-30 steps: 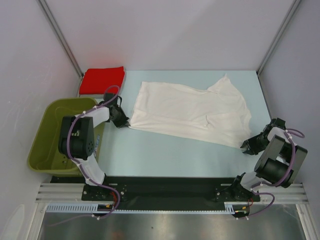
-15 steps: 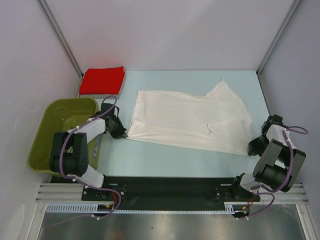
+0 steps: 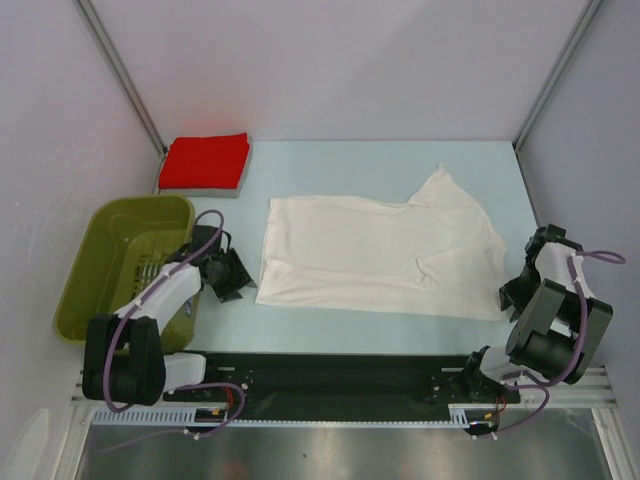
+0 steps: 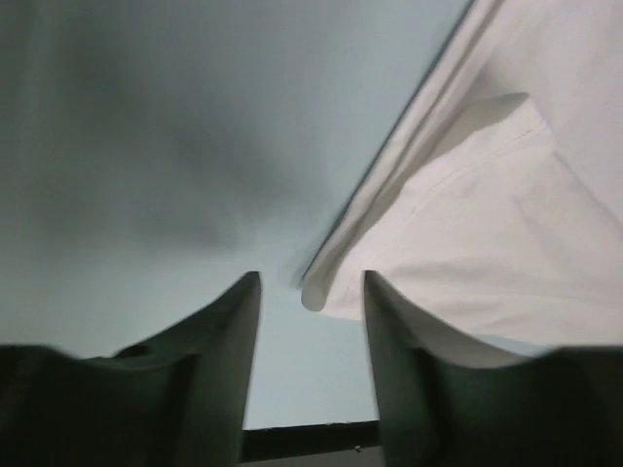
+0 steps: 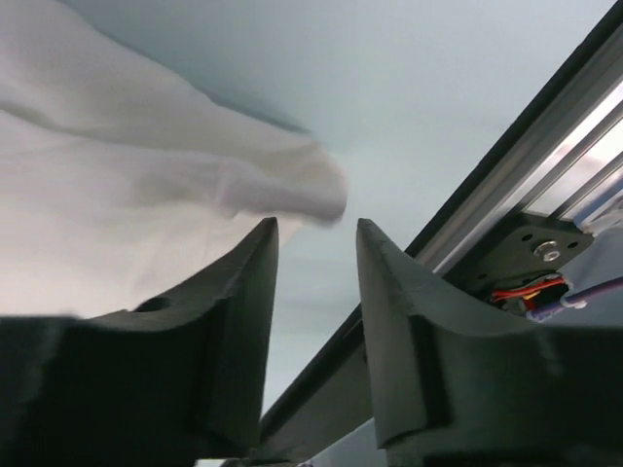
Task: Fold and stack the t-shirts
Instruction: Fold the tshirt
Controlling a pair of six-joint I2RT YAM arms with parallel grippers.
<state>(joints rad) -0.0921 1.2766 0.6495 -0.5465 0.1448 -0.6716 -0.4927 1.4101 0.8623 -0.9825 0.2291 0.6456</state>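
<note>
A large white t-shirt [image 3: 380,255] lies spread flat across the table's middle, one sleeve pointing up toward the back right. A red t-shirt [image 3: 205,160] sits folded at the back left corner. My left gripper [image 3: 243,279] stands open just off the white shirt's near left corner [image 4: 316,292], whose rolled hem lies just ahead of the gap between the fingers [image 4: 310,282], free of both. My right gripper [image 3: 512,296] is open at the shirt's near right corner [image 5: 311,190], which lies loose just ahead of the fingertips [image 5: 313,226].
An olive-green plastic basket [image 3: 85,290] stands at the left edge, beside the left arm. A grey pad [image 3: 199,189] shows under the red shirt. The black mounting rail [image 3: 340,375] runs along the near edge, close behind the right gripper.
Both grippers pulled the white shirt's near corners toward the near edge, flattening it, then opened and let go. The left arm drew back toward the basket.
</note>
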